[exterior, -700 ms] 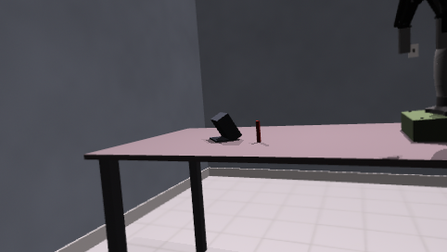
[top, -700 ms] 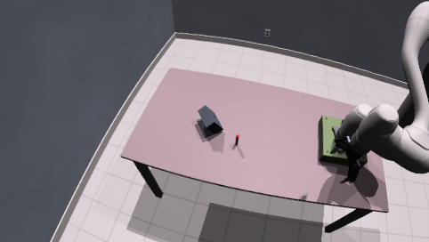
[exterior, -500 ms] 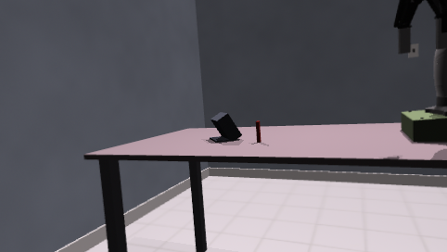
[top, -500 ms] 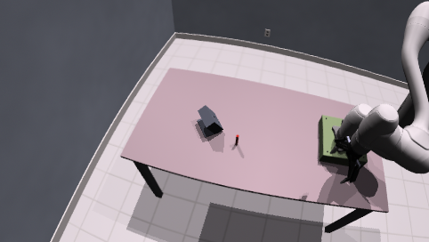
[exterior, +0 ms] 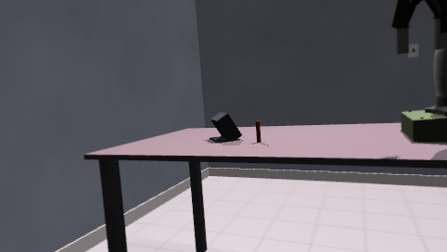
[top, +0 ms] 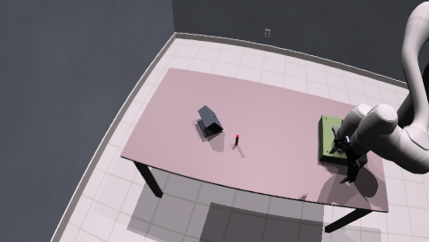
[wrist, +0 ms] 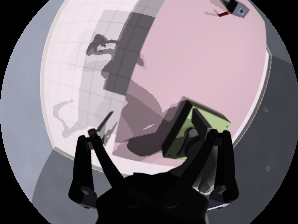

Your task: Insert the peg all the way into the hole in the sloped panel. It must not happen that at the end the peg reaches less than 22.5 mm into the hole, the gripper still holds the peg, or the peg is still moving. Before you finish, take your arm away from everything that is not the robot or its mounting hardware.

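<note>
Red peg (top: 237, 140); dark grey sloped panel (top: 210, 119); pink table (top: 276, 116)
</note>
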